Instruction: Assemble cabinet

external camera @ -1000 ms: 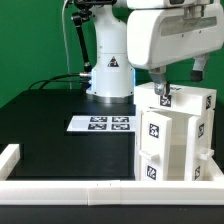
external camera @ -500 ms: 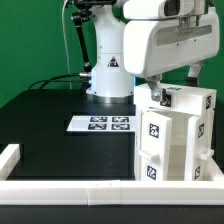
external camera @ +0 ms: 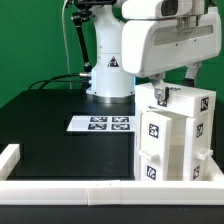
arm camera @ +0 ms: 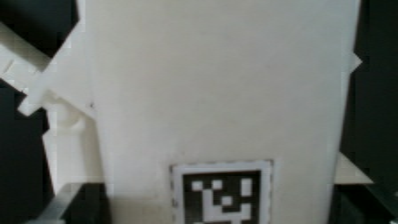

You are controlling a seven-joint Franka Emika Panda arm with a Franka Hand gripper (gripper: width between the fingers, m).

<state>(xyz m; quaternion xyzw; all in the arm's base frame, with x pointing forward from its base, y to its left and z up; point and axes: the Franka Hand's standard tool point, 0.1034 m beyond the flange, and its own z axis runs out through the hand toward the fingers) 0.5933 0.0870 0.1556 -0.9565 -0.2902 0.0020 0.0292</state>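
Item: my gripper [external camera: 163, 95], one. It sits low over the top of the cabinet [external camera: 178, 140], fingers down at the upper face; the jaws are clamped on the top piece, though my own housing hides them and the wrist view is filled by a white panel [arm camera: 205, 100].

Item: cabinet, one assembled stack, standing at the exterior view's right, against the border rail [external camera: 70, 187].

Handling note, my judgement: the step is gripping and turning the top piece. I should turn the gripped top piece, slowly, square to the box walls, so nothing tilts or jams.

Count: tags visible on the cabinet, about seven; marker board [external camera: 102, 124], one, with four tags; loose blocks on the table [external camera: 50, 120], none visible.
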